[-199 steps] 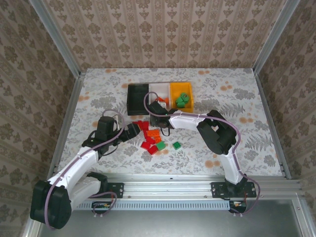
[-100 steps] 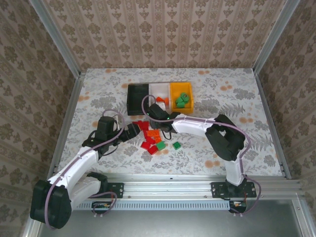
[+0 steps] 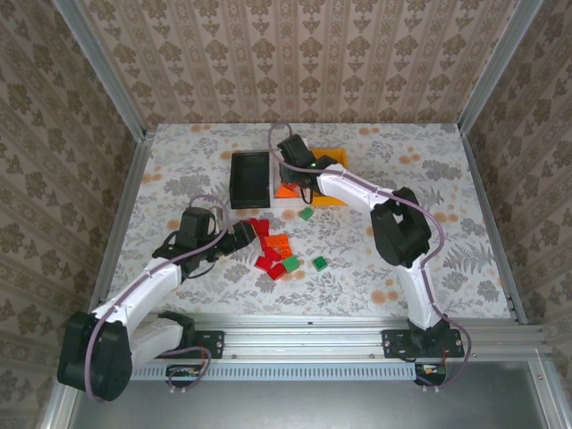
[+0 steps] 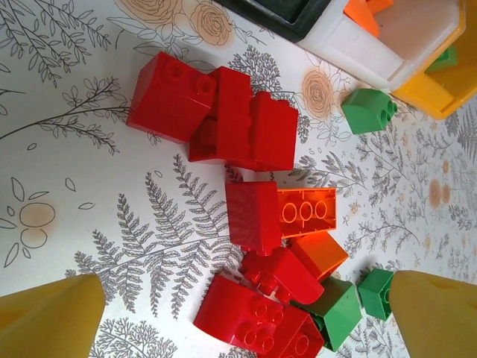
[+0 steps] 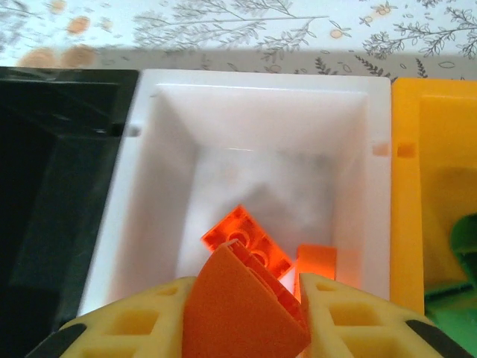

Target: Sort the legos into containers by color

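Floral tabletop (image 3: 447, 259), bin row (image 3: 250, 179) running left-right

The right arm (image 3: 353, 188) is stretching across the white bin (image 5: 350, 149) and the orange-yellow bin (image 5: 406, 224), blocking them from above — the black bin (image 3: 248, 183) is lying open. The brick pile (image 4: 253, 224) is crowding the bench (image 3: 179, 170) before them; bare bench is spreading wide on both sides.
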Motion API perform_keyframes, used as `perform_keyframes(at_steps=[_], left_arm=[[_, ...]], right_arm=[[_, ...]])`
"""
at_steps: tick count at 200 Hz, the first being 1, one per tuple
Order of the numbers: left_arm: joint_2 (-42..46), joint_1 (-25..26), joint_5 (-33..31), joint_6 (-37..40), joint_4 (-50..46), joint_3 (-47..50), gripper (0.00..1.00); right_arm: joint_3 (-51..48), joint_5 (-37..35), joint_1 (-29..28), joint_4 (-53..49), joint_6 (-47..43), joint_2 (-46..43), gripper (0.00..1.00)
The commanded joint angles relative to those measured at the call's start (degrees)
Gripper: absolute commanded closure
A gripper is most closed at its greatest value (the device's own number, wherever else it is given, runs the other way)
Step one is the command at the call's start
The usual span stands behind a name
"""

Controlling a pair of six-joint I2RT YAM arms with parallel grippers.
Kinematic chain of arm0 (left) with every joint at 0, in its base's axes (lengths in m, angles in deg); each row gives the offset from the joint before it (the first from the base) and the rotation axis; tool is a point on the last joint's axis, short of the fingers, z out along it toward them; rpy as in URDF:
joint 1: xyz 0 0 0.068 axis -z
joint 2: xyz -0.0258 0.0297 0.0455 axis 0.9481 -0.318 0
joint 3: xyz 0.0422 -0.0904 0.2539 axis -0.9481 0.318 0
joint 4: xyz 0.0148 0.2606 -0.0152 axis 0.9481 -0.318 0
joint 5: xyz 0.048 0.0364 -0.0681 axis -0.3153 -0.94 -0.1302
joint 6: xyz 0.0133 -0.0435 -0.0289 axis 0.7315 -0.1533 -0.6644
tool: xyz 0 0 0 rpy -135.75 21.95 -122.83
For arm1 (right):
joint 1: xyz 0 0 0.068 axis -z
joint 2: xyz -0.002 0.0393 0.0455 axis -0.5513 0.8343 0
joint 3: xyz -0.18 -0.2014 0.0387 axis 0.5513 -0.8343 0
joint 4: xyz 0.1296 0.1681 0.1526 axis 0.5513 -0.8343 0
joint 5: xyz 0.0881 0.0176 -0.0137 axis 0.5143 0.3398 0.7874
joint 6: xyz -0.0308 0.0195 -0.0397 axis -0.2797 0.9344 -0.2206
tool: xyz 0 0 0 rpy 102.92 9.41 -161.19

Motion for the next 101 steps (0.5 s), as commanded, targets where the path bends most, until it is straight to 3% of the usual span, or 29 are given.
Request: perform_keyframes(at_steps=[1,25,54,101], left_arm=[[2.0,0.1,-0.4,1.2,-1.3,-0.8,0.0],[1.9,0.0,-0.5,1.3,-1.3,-0.8,0.0],[1.0,0.0,0.1,1.1,-0.9,-1.3,0.0],[1.3,0.0,-1.0,1.0,-0.3,-0.9,0.0]], right_arm=[[6.4,1.6,-0.4,-7.1,-3.3,3.7,0.62],[7.2,0.6,-0.3,-7.6,-4.2,3.3,0.49],[1.5,-0.6,-0.8,-4.5,-4.8,-3.5,0.47],[-21.8,-2.2,-8.9,2.6,-0.4,-19.3,0.45]])
